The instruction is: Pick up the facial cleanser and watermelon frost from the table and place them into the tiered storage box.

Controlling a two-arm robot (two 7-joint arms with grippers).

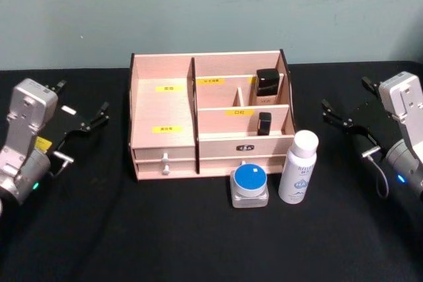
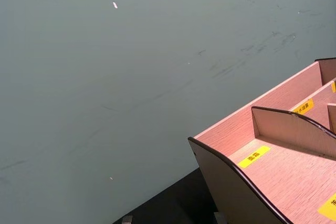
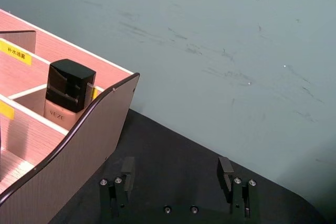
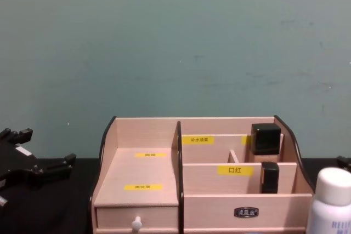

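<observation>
The tiered storage box (image 1: 149, 107), a pale wooden stepped organiser with dark-edged curved sides, yellow labels and two bottom drawers, stands towards the back of the black table (image 1: 132, 229). Close before its right drawer sits a squat clear jar (image 1: 250, 185) with a round blue lid. Just beside the jar on the right stands an upright white bottle (image 1: 298, 168) with a white cap and blue lettering.

The left gripper (image 1: 84, 97) hangs well left of the box and the right gripper (image 1: 345, 94) well right of it, both spread wide and empty.

From the front, the chest view catches the bottle's cap (image 4: 332, 198) at its lower right corner and the left drawer's white knob (image 4: 136, 223). The right wrist view shows dark lettering on a square black-capped bottle (image 3: 65, 95) in the box's rear right compartment, with that gripper's fingers (image 3: 127, 169) set far apart
</observation>
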